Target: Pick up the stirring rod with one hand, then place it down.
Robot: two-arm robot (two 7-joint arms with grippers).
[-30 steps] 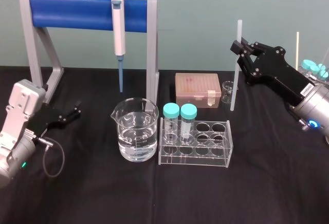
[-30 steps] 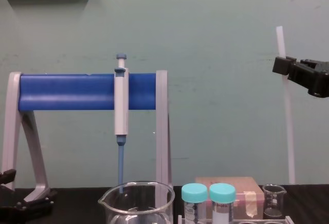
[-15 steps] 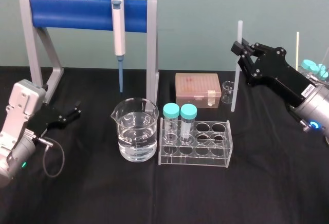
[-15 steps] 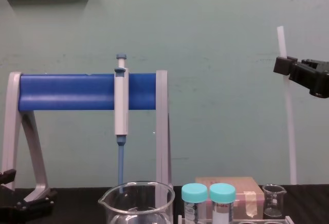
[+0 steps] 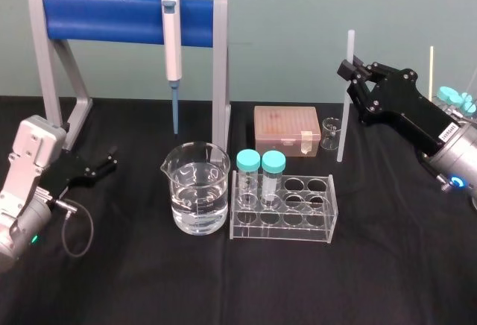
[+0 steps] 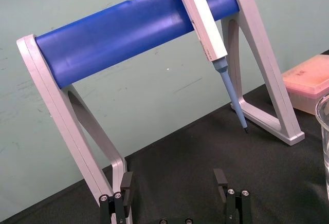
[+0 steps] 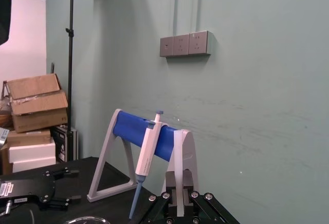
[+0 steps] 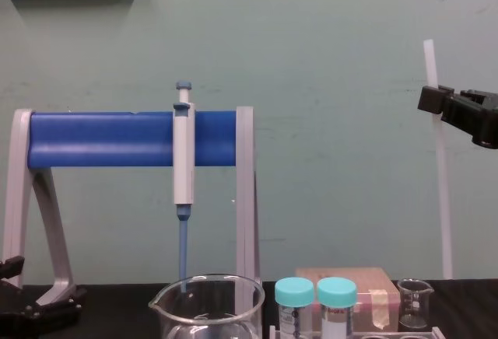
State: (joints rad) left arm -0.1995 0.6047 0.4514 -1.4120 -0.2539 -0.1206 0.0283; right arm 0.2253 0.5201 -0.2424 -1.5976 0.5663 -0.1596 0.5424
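The stirring rod (image 5: 343, 120) is a thin white stick standing nearly upright at the right, beside a small glass beaker (image 5: 330, 133). My right gripper (image 5: 347, 71) is shut on its upper part, with a short length sticking out above the fingers. From the chest the rod (image 8: 442, 191) runs from the gripper (image 8: 433, 99) down to about table level; I cannot tell whether its tip touches. My left gripper (image 5: 104, 163) rests low at the left by the stand's foot, open and holding nothing, its fingers (image 6: 220, 179) wide apart.
A grey stand with a blue bar (image 5: 112, 18) holds a pipette (image 5: 172, 38) behind a water beaker (image 5: 197, 198). A clear rack (image 5: 283, 209) carries two teal-capped tubes. A pink box (image 5: 286, 130) sits behind it. More teal caps (image 5: 455, 99) stand far right.
The right gripper and the held rod have drifted slightly to the right. The left arm has not moved.
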